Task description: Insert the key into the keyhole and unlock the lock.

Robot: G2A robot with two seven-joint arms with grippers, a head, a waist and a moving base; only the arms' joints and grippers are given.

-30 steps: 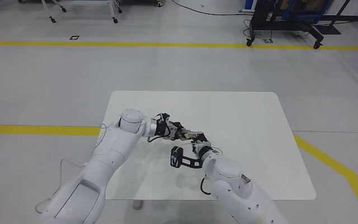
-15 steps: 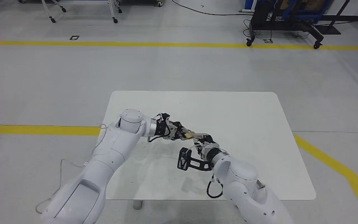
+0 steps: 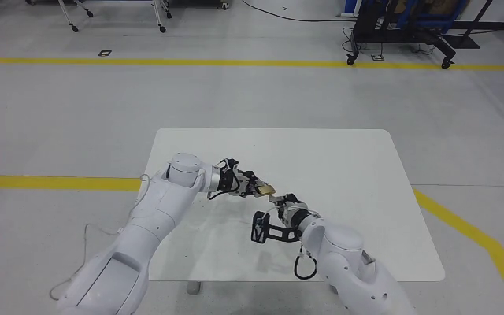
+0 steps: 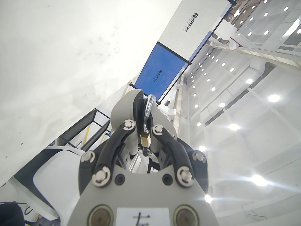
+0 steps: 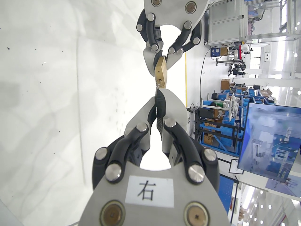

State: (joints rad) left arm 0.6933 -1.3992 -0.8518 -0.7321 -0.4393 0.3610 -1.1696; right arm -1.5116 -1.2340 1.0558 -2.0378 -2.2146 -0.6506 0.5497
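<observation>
While the left hand (image 5: 161, 62) clamps the lock (image 5: 161, 74) — the right hand (image 5: 158, 97) pinches the key (image 5: 157, 86)

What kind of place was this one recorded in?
Probably an open factory or industrial test hall: yellow floor lines run past the white table, racks hold blue bins and boxes, and rows of ceiling lights hang high overhead.

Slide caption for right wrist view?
Right gripper holds key at keyhole of brass lock gripped by left gripper.
</observation>
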